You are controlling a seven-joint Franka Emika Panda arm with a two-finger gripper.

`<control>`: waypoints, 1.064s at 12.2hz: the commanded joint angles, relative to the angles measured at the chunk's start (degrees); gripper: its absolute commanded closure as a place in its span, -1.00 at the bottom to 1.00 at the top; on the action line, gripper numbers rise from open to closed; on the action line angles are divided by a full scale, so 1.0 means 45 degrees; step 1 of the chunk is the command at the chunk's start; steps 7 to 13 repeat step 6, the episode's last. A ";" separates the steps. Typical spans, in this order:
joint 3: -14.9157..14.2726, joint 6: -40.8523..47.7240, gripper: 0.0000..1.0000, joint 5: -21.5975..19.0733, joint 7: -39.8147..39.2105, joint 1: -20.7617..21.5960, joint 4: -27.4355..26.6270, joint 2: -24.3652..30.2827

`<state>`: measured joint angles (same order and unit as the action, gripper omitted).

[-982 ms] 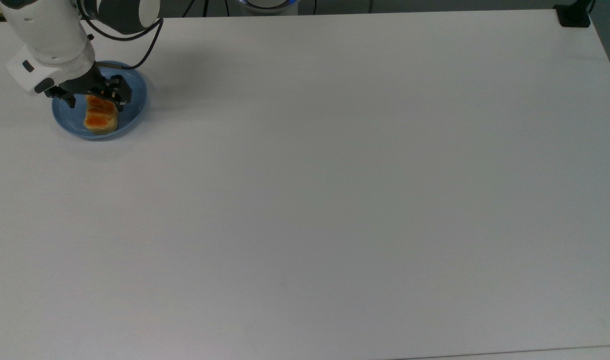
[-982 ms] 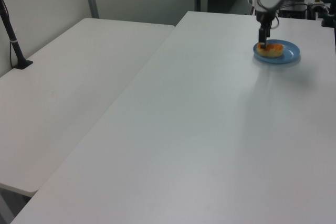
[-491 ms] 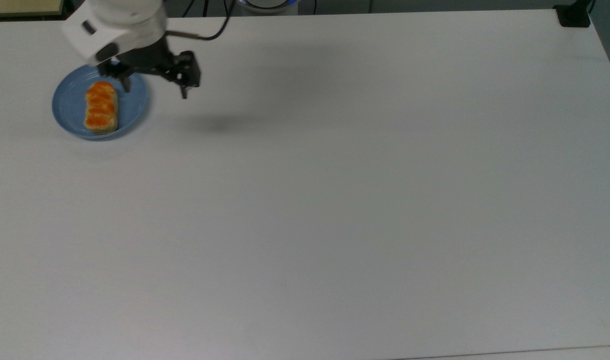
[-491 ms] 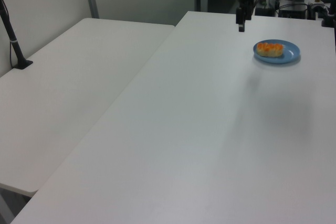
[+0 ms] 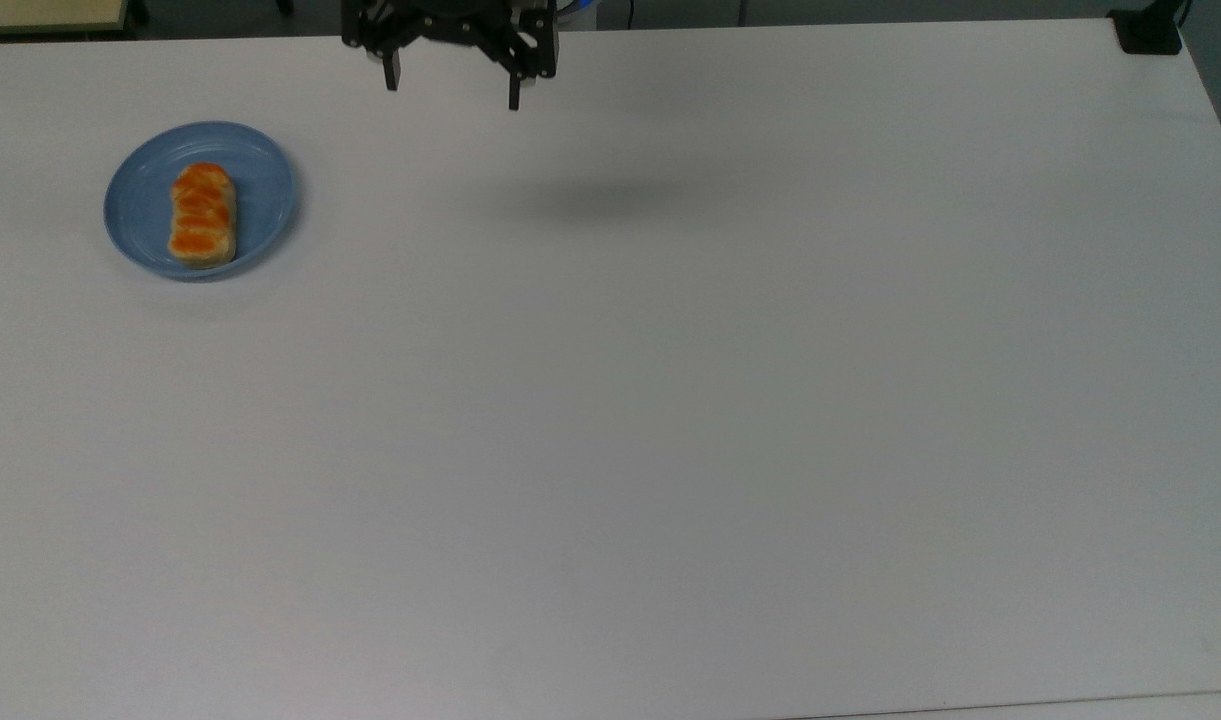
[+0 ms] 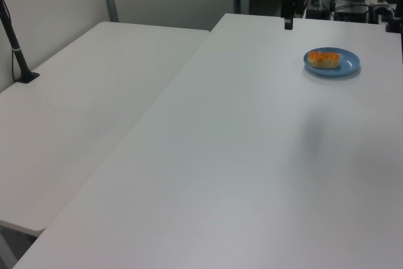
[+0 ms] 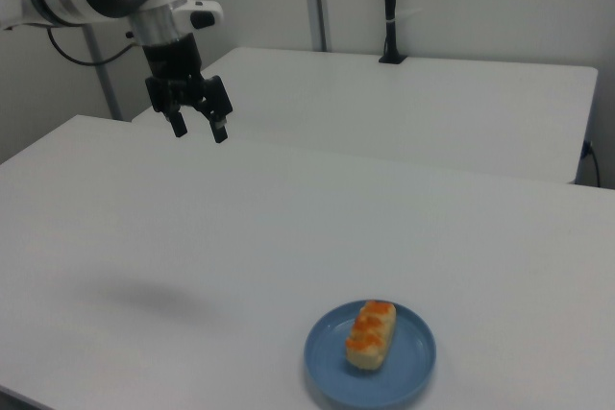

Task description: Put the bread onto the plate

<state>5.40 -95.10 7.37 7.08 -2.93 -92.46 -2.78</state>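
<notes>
The bread (image 5: 202, 214), a cream loaf with an orange-glazed top, lies flat on the light-blue plate (image 5: 262, 186) near the top view's left edge. It appears again as bread (image 6: 323, 59) on the plate (image 6: 347, 63) in the left view, and as bread (image 7: 371, 335) on the plate (image 7: 408, 370) in the right view. My gripper (image 5: 452, 88) hangs open and holds nothing, high above the table's far edge and well to the top view's right of the plate. The same gripper (image 7: 198, 129) shows at the right view's upper left, and the gripper (image 6: 288, 21) sits at the left view's top.
The white table (image 5: 670, 400) stretches wide around the plate. A second white table (image 6: 82, 111) adjoins it at the left view's left. A black post base (image 5: 1148, 32) sits at the top view's far right corner.
The gripper rose, open, from the bread on the plate and travelled toward the top view's right along the far edge. The bread and plate stayed put.
</notes>
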 commanded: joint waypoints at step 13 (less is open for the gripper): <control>-0.1043 0.0489 -1.00 -0.0289 0.0224 0.0904 -0.0293 0.0500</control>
